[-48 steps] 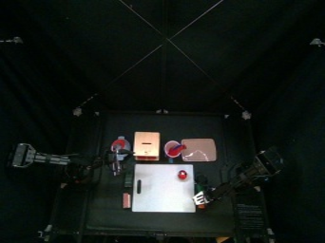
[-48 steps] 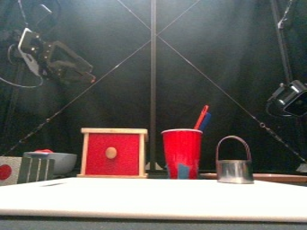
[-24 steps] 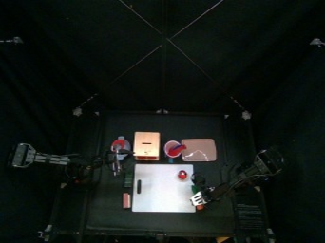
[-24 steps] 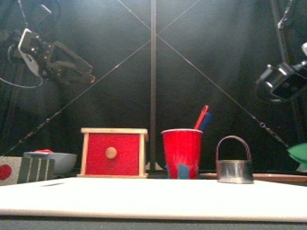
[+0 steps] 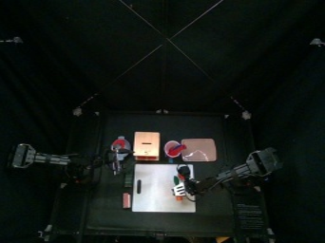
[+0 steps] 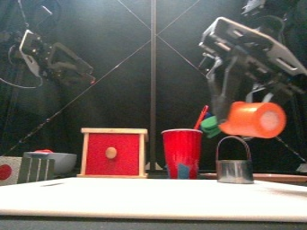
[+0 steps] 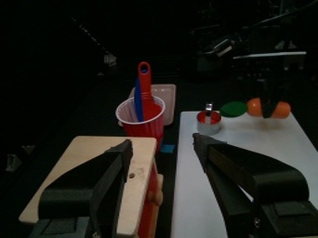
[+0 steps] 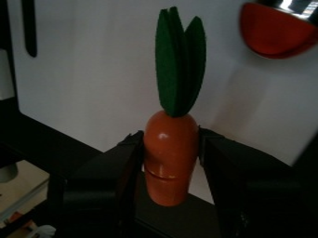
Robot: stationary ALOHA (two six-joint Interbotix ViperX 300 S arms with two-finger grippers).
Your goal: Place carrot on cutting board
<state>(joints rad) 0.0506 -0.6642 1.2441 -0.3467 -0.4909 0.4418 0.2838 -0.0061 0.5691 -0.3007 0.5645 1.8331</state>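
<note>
1. Right gripper (image 8: 170, 139): clamped on the carrot (image 8: 172, 163). One jaw presses each side of the orange body, and the green leaves point away from the wrist.
2. Carrot position: held in the air over the cutting board (image 5: 152, 195), above the part nearer the right arm, and not touching it. In the front view it hangs at the right, well above the board's surface. Its orange body is to the right and its leaves point left, toward the red cup (image 6: 182, 153).
3. Cutting board: large, white and flat, lying on the desk (image 5: 102, 216) toward the front edge. A small metal pot with a bail handle, red inside, rests on it, near the carrot's leaves but apart from them.
4. Left gripper (image 7: 162, 167): jaws wide apart with nothing between them. It hangs at the desk's left side, above the tan block (image 7: 106, 177), well apart from the carrot.
5. Other things behind the board:
   - a wooden box with a red face (image 6: 114, 153);
   - the red cup, with a red and blue utensil standing in it;

   - a pinkish tray (image 5: 200, 148), toward the desk's far right.
</note>
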